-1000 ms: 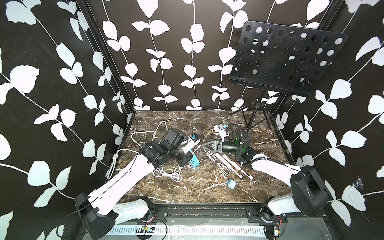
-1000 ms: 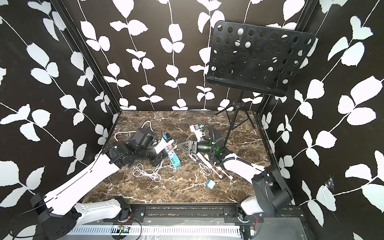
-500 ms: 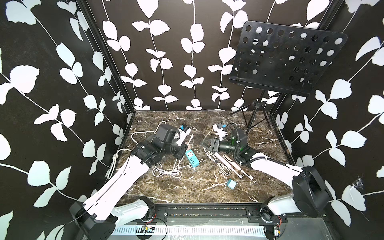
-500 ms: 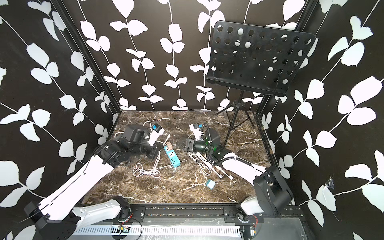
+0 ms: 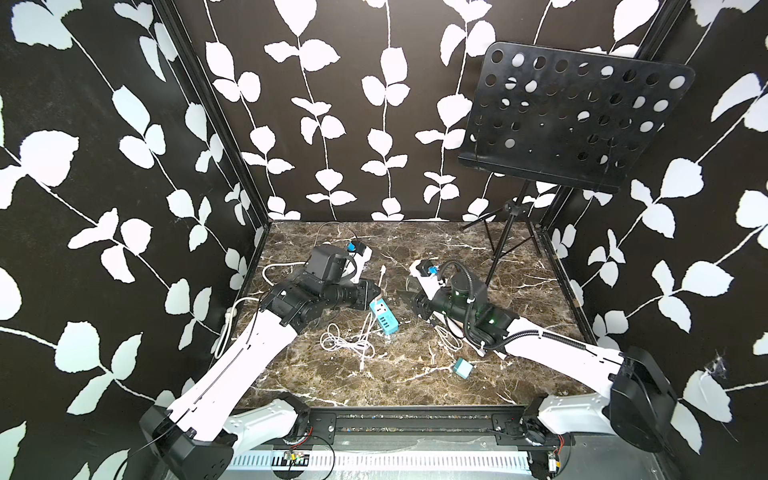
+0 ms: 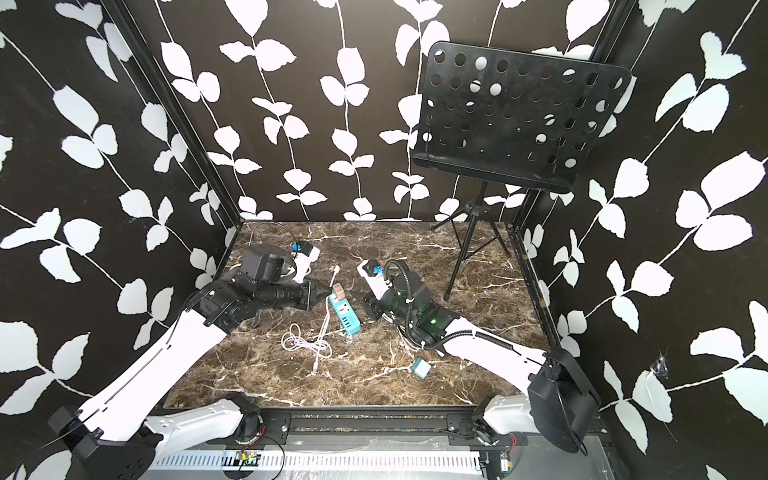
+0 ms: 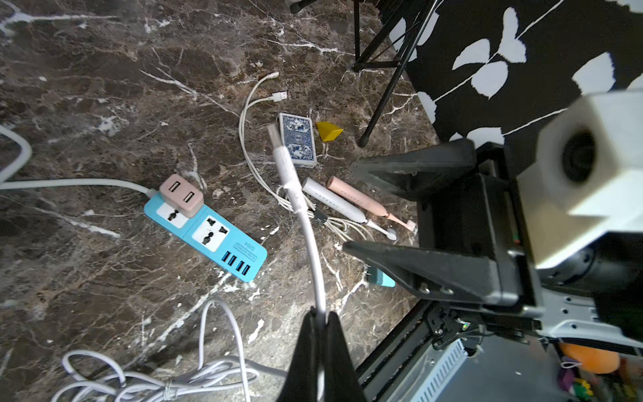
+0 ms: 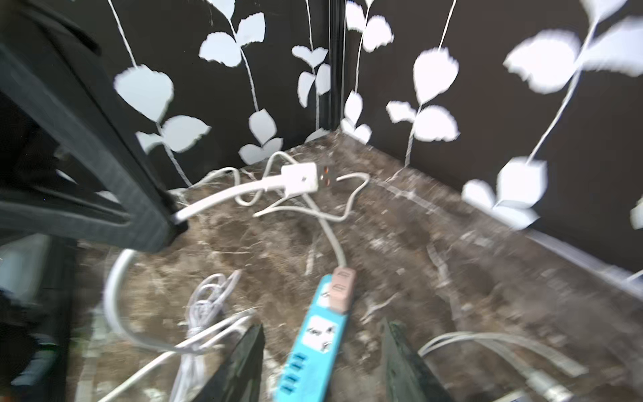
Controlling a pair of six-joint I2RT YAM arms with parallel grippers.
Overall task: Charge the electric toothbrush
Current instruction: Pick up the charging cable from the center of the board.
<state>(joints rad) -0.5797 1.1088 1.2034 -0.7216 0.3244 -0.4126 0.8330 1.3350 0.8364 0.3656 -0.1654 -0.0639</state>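
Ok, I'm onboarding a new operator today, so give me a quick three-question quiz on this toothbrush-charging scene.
1. True or false: the left gripper is shut on the white USB cable.
2. What colour is the adapter plugged into the blue power strip? A pink, B yellow, C black.
3. How many toothbrushes lie side by side?
Key: 1 true; 2 A; 3 two.

Left gripper (image 7: 320,316) clamps the white USB cable (image 7: 295,195), plug (image 7: 274,135) jutting free; blue power strip (image 7: 208,236), white toothbrush (image 7: 334,202), pink toothbrush (image 7: 358,198) lie below.
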